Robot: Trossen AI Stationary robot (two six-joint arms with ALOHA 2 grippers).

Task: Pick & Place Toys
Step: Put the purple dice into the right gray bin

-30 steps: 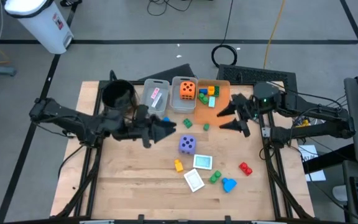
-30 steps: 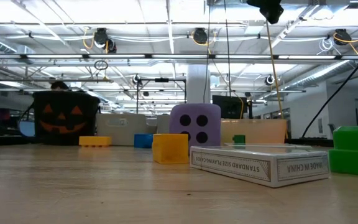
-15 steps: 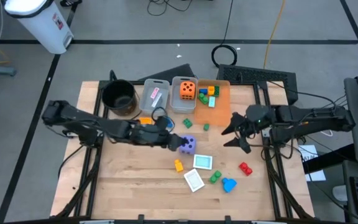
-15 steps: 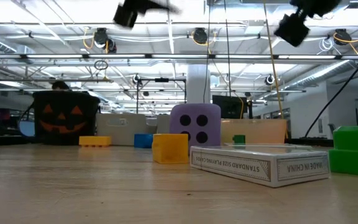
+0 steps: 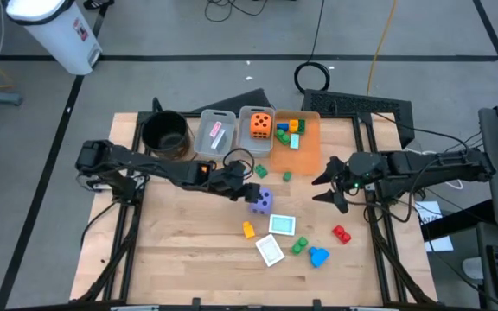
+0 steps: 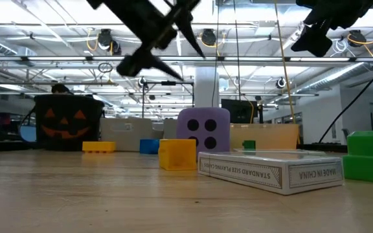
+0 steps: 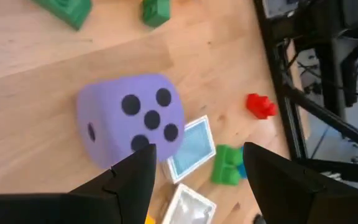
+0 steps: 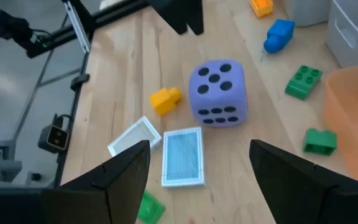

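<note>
1. Both pincers stand spread and empty in the high view. The left gripper (image 5: 242,183) reaches across the wooden table (image 5: 180,250) and sits just beside the purple die (image 5: 260,201); the right gripper (image 5: 328,184) hangs over the table's right part, near the orange bin (image 5: 308,154). Some toys are already sorted: an orange die (image 5: 260,124) sits in a grey bin (image 5: 243,147), and small blocks lie in the orange bin. Most are left on the table: the purple die, a yellow block (image 5: 248,230), a teal card (image 5: 282,225), a white card (image 5: 270,250), a red block (image 5: 341,233), plus green and blue pieces. I judge the task under halfway done.

2. From the low view, the left gripper (image 6: 170,46) hovers well above the purple die (image 6: 203,129), fingers apart. A boxed card deck (image 6: 271,171) lies in front. A black pot (image 6: 68,123) with a pumpkin face stands far left. Behind is a wide hall with ceiling lights and pipes.

3. Through the left wrist view, the purple die (image 7: 132,124) lies just ahead of the open fingers (image 7: 132,180), untouched, with the teal card (image 7: 191,148) beside it and the red block (image 7: 260,105) farther off.

4. The right wrist view shows the die (image 8: 219,92), the yellow block (image 8: 165,99) and both cards on pale wood. The dark shape at the far edge is probably the left arm, though little of it shows.
</note>
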